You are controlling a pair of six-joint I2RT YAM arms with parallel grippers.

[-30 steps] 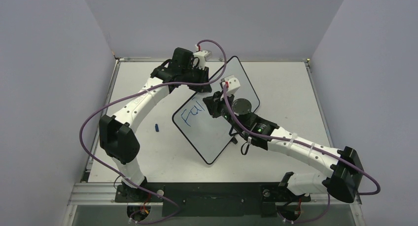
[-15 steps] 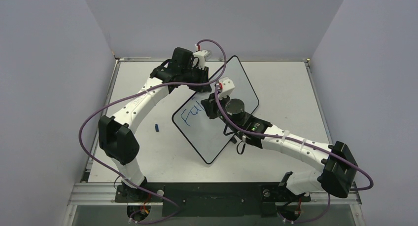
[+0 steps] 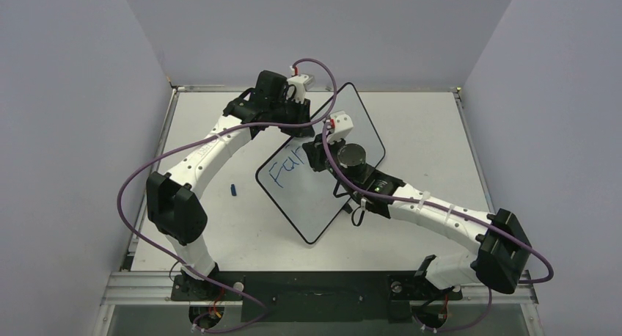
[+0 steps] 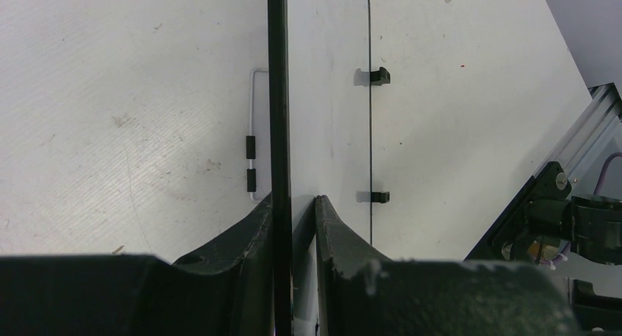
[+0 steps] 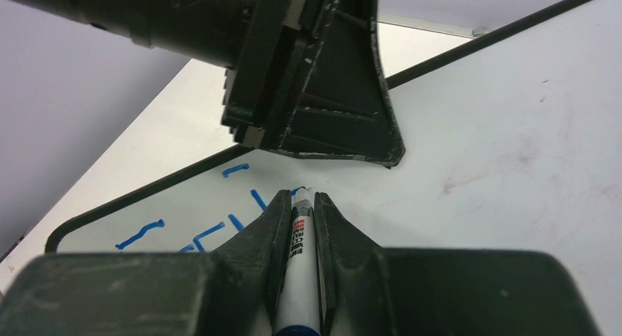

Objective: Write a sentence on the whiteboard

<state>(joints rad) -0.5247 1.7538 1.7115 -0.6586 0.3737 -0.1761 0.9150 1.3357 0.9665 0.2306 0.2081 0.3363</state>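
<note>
Scuffed matte table (image 4: 110,72); glossy rounded whiteboard (image 3: 312,204); blue lettering (image 3: 282,171); cylindrical marker (image 5: 297,277).

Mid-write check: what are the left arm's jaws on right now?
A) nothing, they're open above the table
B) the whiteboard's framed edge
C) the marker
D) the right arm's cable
B: the left gripper has its jaws pinching the whiteboard by its black edge, while the marker sits in the right gripper.
</note>
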